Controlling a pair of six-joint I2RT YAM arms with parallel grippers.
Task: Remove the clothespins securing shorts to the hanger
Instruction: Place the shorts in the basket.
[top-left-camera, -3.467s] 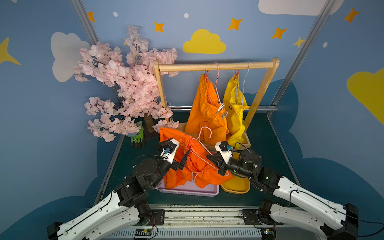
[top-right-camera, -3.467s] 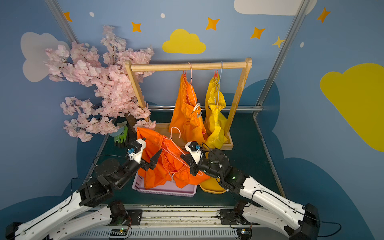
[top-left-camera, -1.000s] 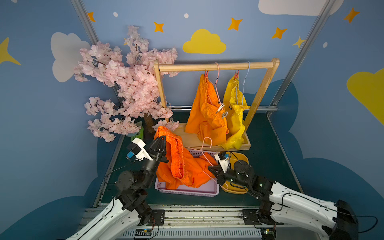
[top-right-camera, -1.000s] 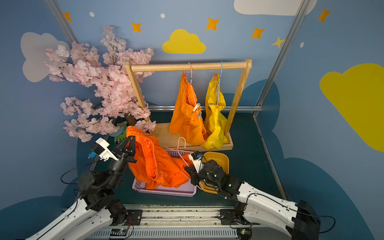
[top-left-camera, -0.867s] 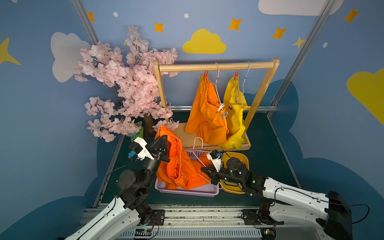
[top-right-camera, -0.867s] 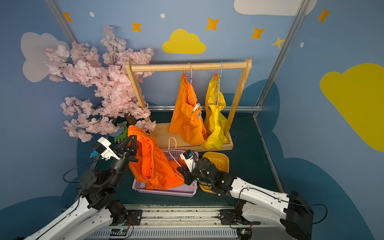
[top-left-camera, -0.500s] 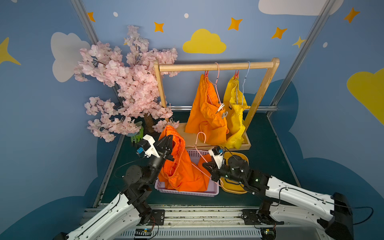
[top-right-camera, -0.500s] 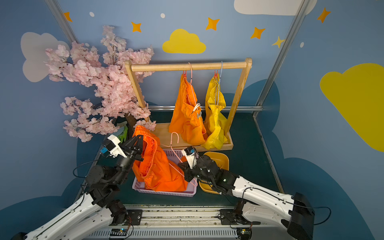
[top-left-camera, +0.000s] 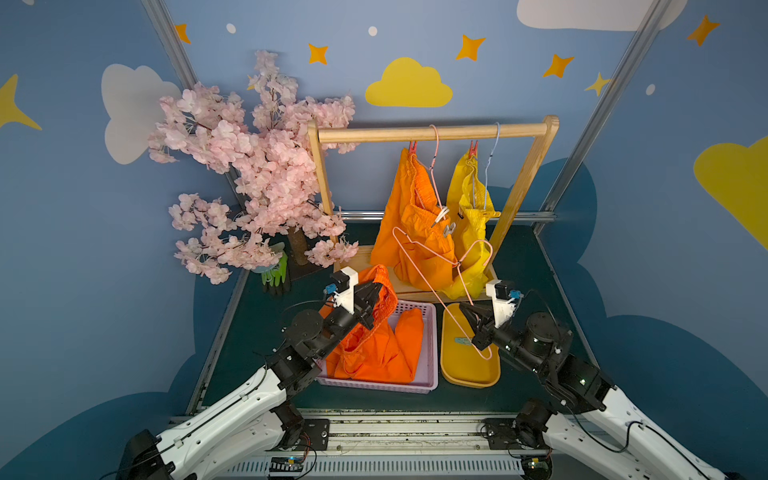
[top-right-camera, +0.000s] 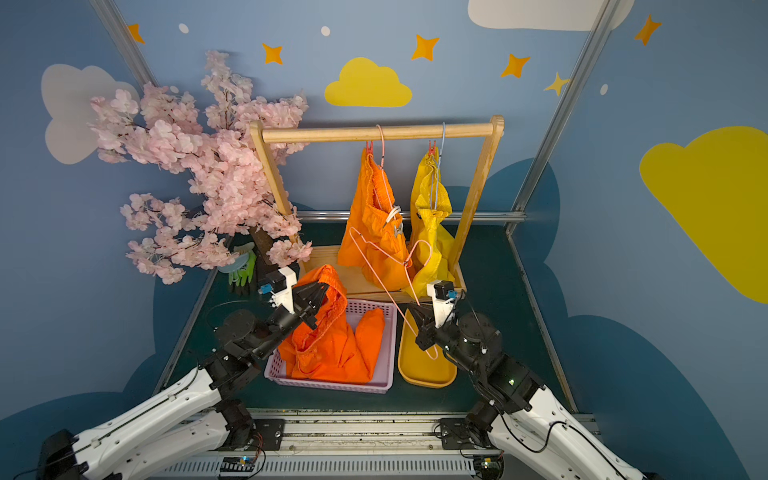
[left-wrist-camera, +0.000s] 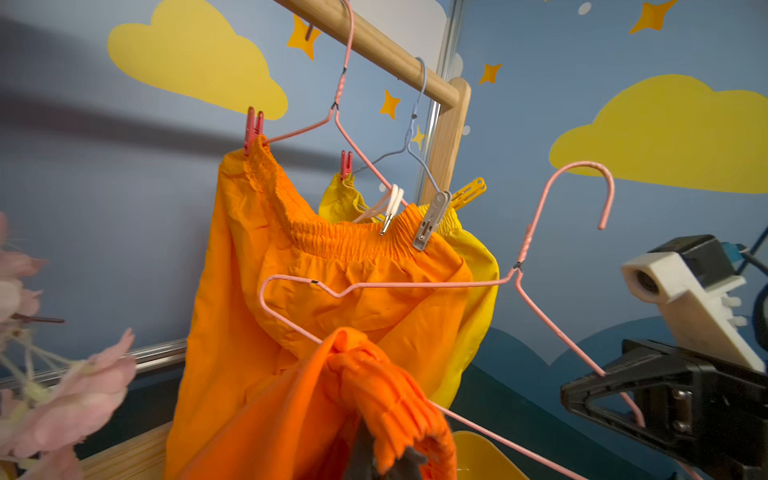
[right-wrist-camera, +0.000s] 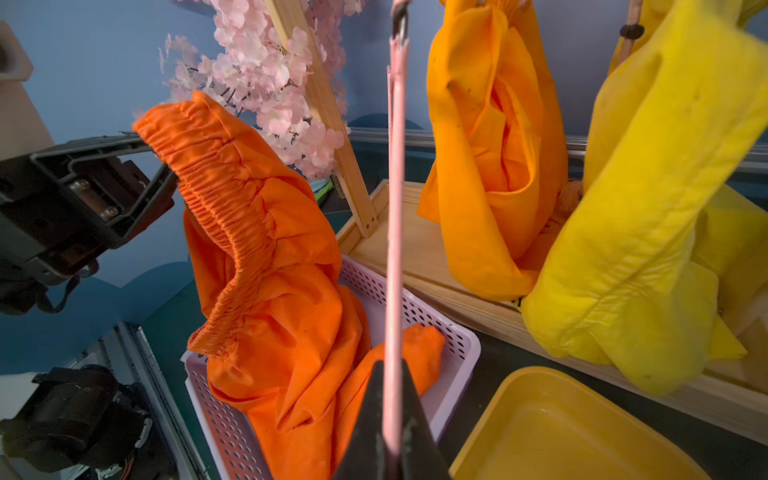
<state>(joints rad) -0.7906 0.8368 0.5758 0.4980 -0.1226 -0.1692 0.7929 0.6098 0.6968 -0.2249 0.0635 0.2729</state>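
The left gripper (top-left-camera: 378, 291) is closed on the waistband of the orange shorts (top-left-camera: 374, 353), which hang into the lilac basket (top-left-camera: 432, 345). At its 3 o'clock, the right gripper (top-left-camera: 465, 310) clamps the bare pink hanger (right-wrist-camera: 394, 208). Clothespins (left-wrist-camera: 253, 126) sit on the hanging shorts (top-left-camera: 415, 241) at 12 o'clock.

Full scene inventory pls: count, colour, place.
rack: 1, wood, at back
tree: 1, pink blossom, beside rack
gloves: count unclear, green, under tree
rack hangers: 2, pink and blue-grey, on rack
hanging shorts: 2, orange and yellow, on rack hangers
clothespins: 4, two red, grey, yellow, on hanging waistbands
loose shorts: 1, orange, waistband raised, legs in basket
basket: 1, lilac, before rack
tray: 1, yellow, beside basket
teal clip: 1, probably a clothespin, in tray
empty hanger: 1, pink, over tray
left end effector: 1, black, shut on loose shorts
right end effector: 1, black, shut on empty hanger
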